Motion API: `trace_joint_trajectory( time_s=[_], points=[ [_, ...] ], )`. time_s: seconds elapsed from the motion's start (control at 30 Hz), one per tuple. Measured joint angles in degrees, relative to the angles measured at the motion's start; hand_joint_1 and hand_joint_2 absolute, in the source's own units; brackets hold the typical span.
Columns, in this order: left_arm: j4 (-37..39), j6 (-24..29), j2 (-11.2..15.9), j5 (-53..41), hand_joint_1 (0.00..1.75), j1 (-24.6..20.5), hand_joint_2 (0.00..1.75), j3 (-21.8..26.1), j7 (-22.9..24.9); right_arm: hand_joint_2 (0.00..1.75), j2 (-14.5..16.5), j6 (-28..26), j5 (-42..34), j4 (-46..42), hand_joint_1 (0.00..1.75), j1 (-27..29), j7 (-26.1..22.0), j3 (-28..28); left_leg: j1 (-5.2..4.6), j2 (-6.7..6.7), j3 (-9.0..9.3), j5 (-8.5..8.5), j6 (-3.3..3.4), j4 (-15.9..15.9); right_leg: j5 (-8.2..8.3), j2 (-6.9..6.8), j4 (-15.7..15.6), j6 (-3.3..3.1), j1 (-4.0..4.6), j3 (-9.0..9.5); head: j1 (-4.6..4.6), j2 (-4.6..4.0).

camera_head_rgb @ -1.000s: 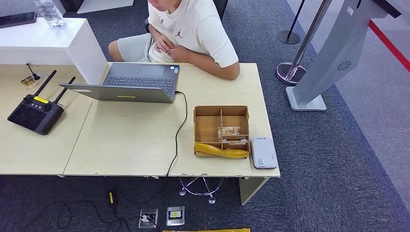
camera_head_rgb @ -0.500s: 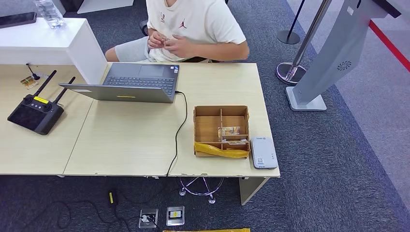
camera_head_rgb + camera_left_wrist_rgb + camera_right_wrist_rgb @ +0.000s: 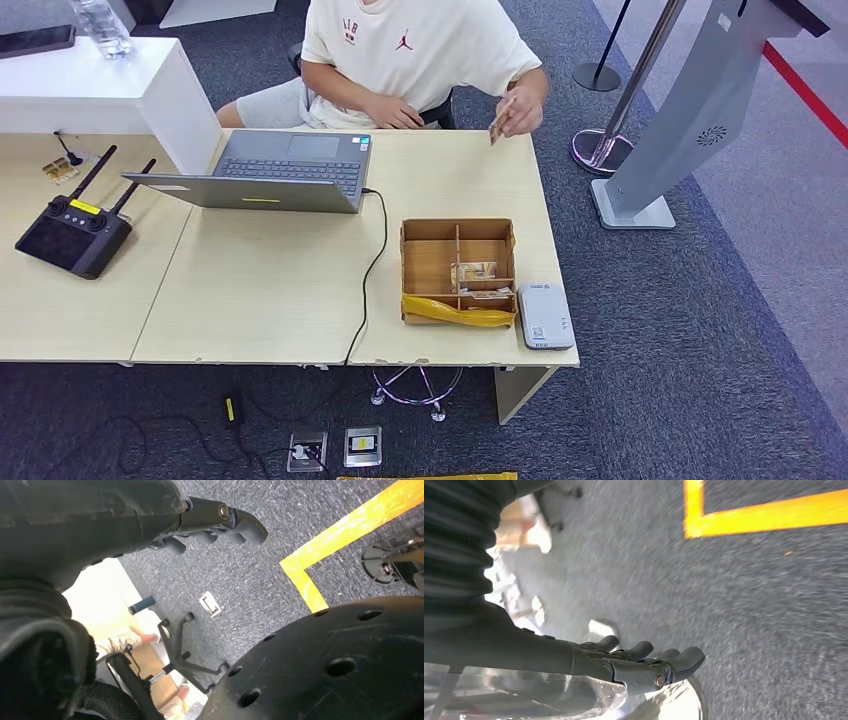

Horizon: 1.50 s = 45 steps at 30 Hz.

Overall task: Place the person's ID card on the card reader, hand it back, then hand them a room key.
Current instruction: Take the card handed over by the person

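Card reader [image 3: 546, 316], white and flat, is lying at the near right corner of the desk [image 3: 270, 290], touching the right side of the wooden compartment box [image 3: 458, 262]; small dark print is showing on its top but is too small to read. A yellow strip is draping across the box's near edge, and a few cards, probably the room keys [image 3: 474, 272], are lying in its near right compartments. A black cable is running from the near edge up to the grey laptop [image 3: 270, 172], open at the far edge. On the adjoining desk to the left a black remote controller [image 3: 72, 232] with two antennas is resting.

Beyond the far edge the seated person is now reaching one arm out over the far right corner, holding the ID card [image 3: 501, 119] up in their hand [image 3: 522, 110]. A second ago both of their hands were together at the chest. I judge the card is being offered, so taking it is the step coming up. A jumping-figure logo and small red lettering are showing on the white T-shirt; the lettering is not legible.

Both arms are hanging below the desk: the left hand [image 3: 210, 522] and the right hand [image 3: 639, 662] are each holding nothing, fingers loosely spread over the grey carpet.
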Motion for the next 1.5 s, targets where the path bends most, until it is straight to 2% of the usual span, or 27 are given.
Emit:
trace_joint_trajectory(
  time_s=[0.1, 0.3, 0.37, 0.43, 0.47, 0.53, 0.6, 0.7, 1.07, 1.23, 1.4, 1.5],
  points=[
    [0.06, 0.0, -0.01, 0.41, 0.0, 0.0, 0.0, 0.02, -0.56, 1.75, -0.08, -0.57, -7.02, 0.0, 0.0, -0.2, -3.08, -0.97, 0.0, 0.0, -0.01, 0.0, 0.0, 0.0, 0.0, 0.0, 0.0, 0.0, 0.0, 0.01, 0.0, 0.0],
    [0.07, -0.01, -0.01, 0.54, 0.0, 0.01, 0.0, 0.04, -0.73, 1.75, -0.12, -0.84, -9.27, 0.0, 0.0, -0.31, -4.04, -1.52, 0.0, 0.0, -0.02, 0.0, 0.0, 0.0, 0.0, 0.0, 0.0, 0.0, 0.0, 0.01, -0.01, 0.0],
    [0.1, 0.01, 0.0, 0.57, 0.0, 0.01, 0.0, 0.08, -0.91, 1.75, -0.33, -1.37, -14.1, -0.07, 0.0, -0.67, -6.26, -3.03, -0.01, 0.0, -0.02, 0.0, 0.0, 0.0, 0.0, 0.0, 0.0, 0.0, -0.01, 0.01, -0.01, 0.0],
    [0.22, 0.01, 0.0, 0.38, 0.0, 0.01, 0.0, 0.08, -1.19, 1.75, -2.26, -1.86, -26.32, -0.57, 0.0, -2.84, -12.04, -7.64, -0.04, 0.01, -0.01, 0.0, 0.01, 0.0, 0.02, 0.01, 0.0, 0.02, -0.05, 0.01, -0.01, 0.0],
    [0.32, 0.01, 0.01, 0.22, 0.0, 0.01, 0.0, 0.07, -1.46, 1.75, -4.36, -1.56, -33.07, -0.93, 0.0, -4.91, -15.64, -10.35, -0.09, 0.02, 0.0, 0.01, 0.02, 0.01, 0.03, 0.02, 0.0, 0.04, -0.09, 0.0, -0.01, 0.0],
    [0.51, 0.01, 0.0, 0.04, 0.0, 0.0, 0.0, 0.07, -2.03, 1.75, -9.17, -0.2, -40.06, -1.49, 0.0, -9.2, -20.03, -13.79, -0.17, 0.04, 0.02, 0.03, 0.05, 0.01, 0.07, 0.03, -0.01, 0.08, -0.17, -0.01, -0.01, 0.0],
    [0.62, 0.01, -0.01, -0.04, 0.0, 0.0, 0.0, 0.07, -2.17, 1.75, -12.5, 0.41, -40.59, -1.57, 0.0, -11.81, -20.62, -14.79, -0.19, 0.02, 0.03, 0.04, 0.07, 0.02, 0.07, 0.03, -0.02, 0.1, -0.19, 0.01, 0.01, 0.0],
    [0.75, 0.01, -0.01, -0.05, 0.0, 0.02, 0.0, 0.07, -2.18, 1.75, -15.24, 0.39, -40.7, -1.59, 0.0, -13.57, -20.85, -15.79, -0.18, -0.03, 0.01, 0.04, 0.07, 0.03, 0.07, 0.0, -0.02, 0.1, -0.18, 0.01, 0.01, 0.0],
    [0.92, 0.01, -0.03, -0.05, 0.0, 0.0, 0.0, 0.04, -2.22, 1.75, -17.96, 0.33, -40.85, -1.42, 0.0, -14.44, -21.25, -17.79, -0.11, -0.04, -0.04, 0.02, 0.08, 0.02, 0.03, -0.05, 0.02, 0.05, -0.11, -0.01, -0.02, 0.0],
    [0.93, 0.01, -0.09, -0.02, 0.0, 0.02, 0.0, 0.04, -3.33, 1.75, -20.05, 0.51, -40.59, -1.16, 0.0, -16.41, -24.91, -18.47, -0.2, -0.03, -0.06, 0.03, 0.09, 0.02, 0.06, -0.04, 0.02, 0.09, -0.2, -0.02, -0.03, 0.0],
    [0.93, 0.01, -0.33, 0.15, 0.0, 0.01, 0.0, 0.04, -3.88, 1.75, -25.47, 0.44, -32.7, -1.03, 0.0, -24.91, -26.06, -18.47, -0.3, 0.03, -0.04, 0.06, 0.13, 0.02, 0.13, 0.02, 0.03, 0.18, -0.3, -0.02, -0.01, 0.0],
    [0.93, 0.01, -0.49, 0.18, 0.0, 0.01, 0.0, 0.04, -3.9, 1.75, -27.28, -0.49, -24.62, -0.97, 0.0, -30.92, -27.36, -18.38, -0.32, 0.03, -0.13, 0.11, 0.18, 0.03, 0.17, 0.01, 0.05, 0.21, -0.33, 0.0, -0.01, 0.0]
  ],
)
